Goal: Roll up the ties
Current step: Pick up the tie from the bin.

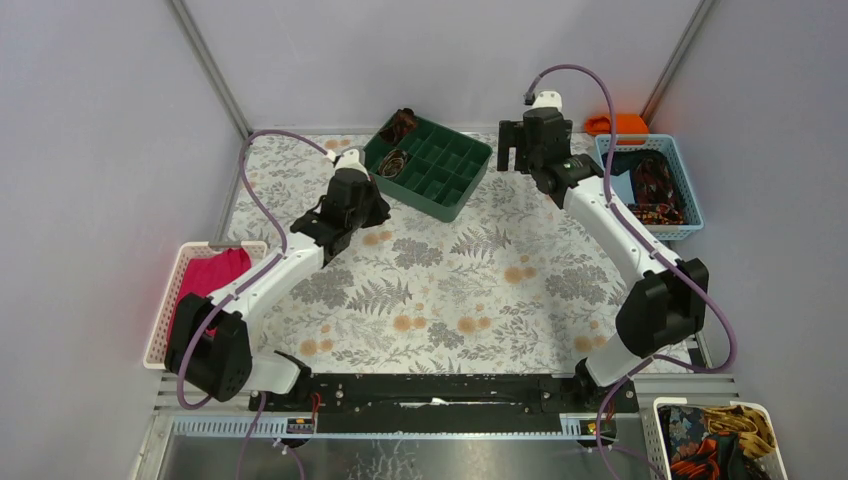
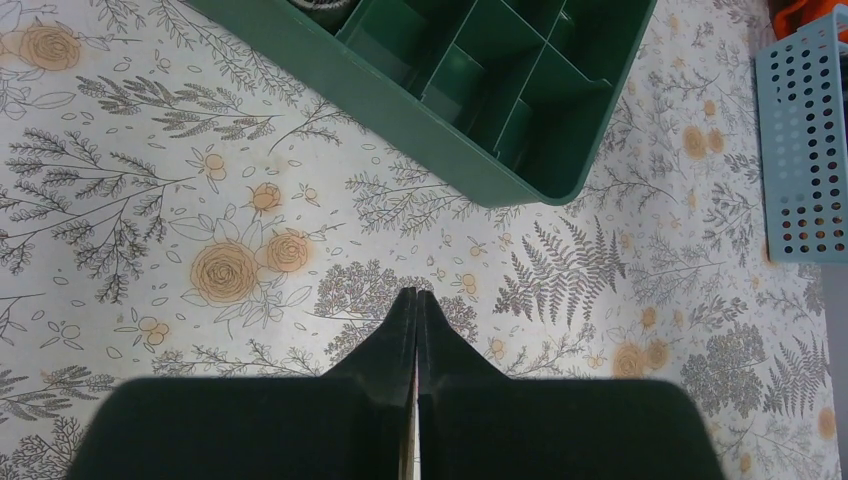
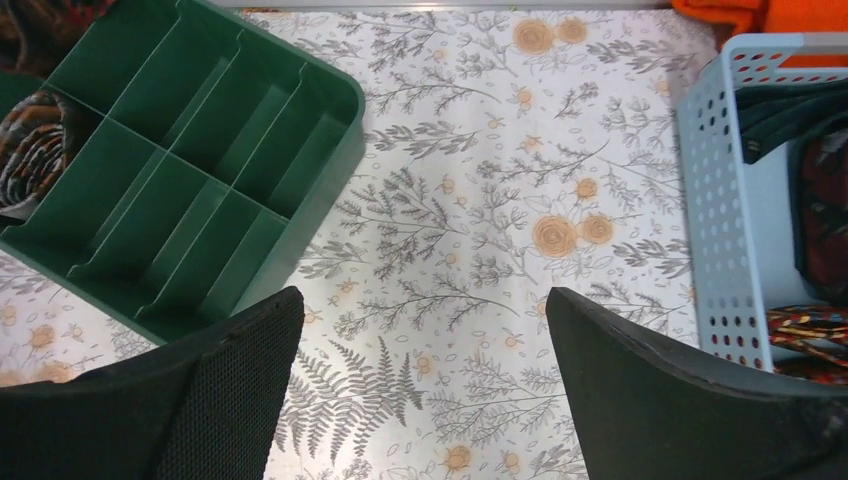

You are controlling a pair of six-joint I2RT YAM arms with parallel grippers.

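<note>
Two rolled ties [image 1: 392, 163] sit in the far-left compartments of the green tray [image 1: 420, 198] in the top view. The left gripper [image 1: 372, 212] is just beside the tray's near-left wall, a little apart from the coils. The right gripper [image 1: 520, 150] hangs between the tray and the blue basket [image 1: 648, 138], where loose ties [image 1: 655, 190] lie heaped.

From the left wrist, the left gripper [image 2: 416, 300] has its fingers pressed together with nothing between them, above the floral cloth. The tray's corner [image 2: 380, 110] is ahead of it.

From the right wrist, the right gripper [image 3: 425, 300] is spread wide and empty. A coiled tie [image 3: 35, 150] lies far to its left in the tray [image 3: 310, 200]. The loose ties [image 3: 812, 325] are to its right, inside the basket [image 3: 715, 250].
</note>
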